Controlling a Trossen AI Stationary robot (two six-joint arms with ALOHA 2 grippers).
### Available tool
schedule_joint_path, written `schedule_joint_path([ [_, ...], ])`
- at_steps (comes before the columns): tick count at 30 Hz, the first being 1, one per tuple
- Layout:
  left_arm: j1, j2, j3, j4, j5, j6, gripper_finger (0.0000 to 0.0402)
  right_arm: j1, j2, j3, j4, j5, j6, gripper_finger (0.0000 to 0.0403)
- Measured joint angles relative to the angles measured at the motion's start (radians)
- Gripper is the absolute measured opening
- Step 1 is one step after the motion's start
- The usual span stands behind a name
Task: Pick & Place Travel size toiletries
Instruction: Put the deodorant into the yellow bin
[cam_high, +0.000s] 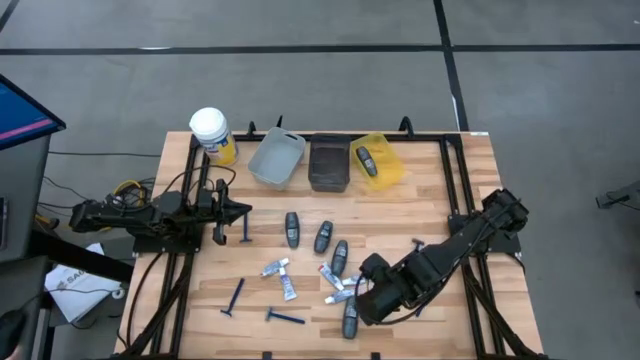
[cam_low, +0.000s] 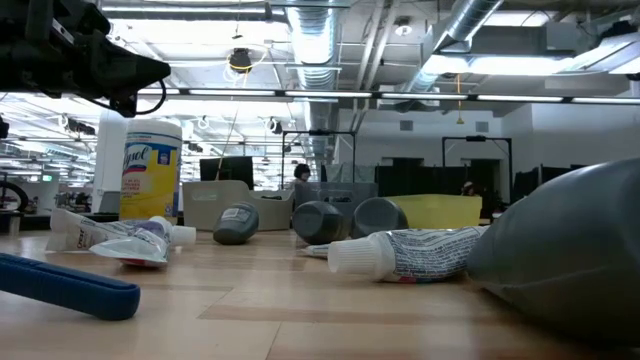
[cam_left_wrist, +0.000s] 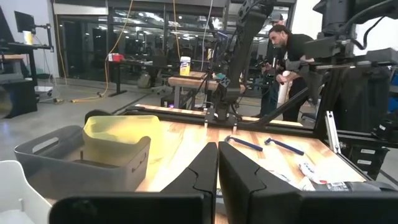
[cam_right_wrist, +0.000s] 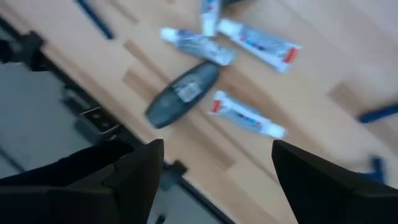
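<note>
**Stock entry: travel toiletries loose on the tabletop, one bottle binned**

Right gripper (cam_high: 352, 297): we are holding its fingers (cam_right_wrist: 134, 171) spread wide and empty, hovering over the near cluster of toiletries. We judge this wide stance to be readiness for a pick, since nothing is sitting between the fingers. Just ahead of them in the right wrist view are lying a dark grey mini bottle (cam_right_wrist: 181, 94) and four white tubes (cam_right_wrist: 245, 116), close together, the bottle lying nearest the fingers.

Left gripper (cam_high: 243, 211): we are keeping its fingers (cam_left_wrist: 202, 171) pressed together on nothing, raised above the tabletop (cam_high: 430, 215) at the left edge, apparently waiting. A blue razor (cam_high: 246, 229) is lying just beside its fingertips.

Loose stock, well beyond the right fingers toward the bins: three more dark bottles (cam_high: 322, 237) standing apart in a loose row. Toward the left arm: two tubes (cam_high: 276, 267) and two further razors (cam_high: 286, 318). Two more razors are lying behind the right fingers, partly under the arm.

Containers, along the far edge:
- Grey bin (cam_high: 277, 159): we are seeing nothing in it.
- Dark bin (cam_high: 329, 165): contents too dark to tell.
- Yellow bin (cam_high: 385, 170): holding one dark bottle (cam_high: 367, 161), which we are taking as the first item placed; most of the task is remaining.
- White-lidded yellow jar (cam_high: 212, 134): standing upright beside the grey bin, not part of the stock.
</note>
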Motion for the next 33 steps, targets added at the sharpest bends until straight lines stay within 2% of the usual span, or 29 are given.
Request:
schedule_joint_path([
  [8,0.000,0.001,0.000,0.002,0.000,0.000,0.0010,-0.013,0.022,-0.136,0.343,0.021,0.068,0.0291],
  [15,0.000,0.007,0.000,0.012,0.002,0.000,0.0010,-0.036,0.160,-0.137,0.450,-0.026,0.100,0.0291],
  [20,0.000,0.021,0.000,0.011,0.001,0.000,0.0010,-0.047,0.238,-0.095,0.410,-0.060,0.178,0.0291],
  [26,0.000,0.041,0.000,0.019,0.001,0.000,0.0010,-0.060,0.280,-0.032,0.283,-0.068,0.269,0.0291],
  [33,0.000,0.054,0.000,0.024,0.000,0.000,0.0010,-0.090,0.306,-0.029,0.279,-0.104,0.317,0.0291],
])
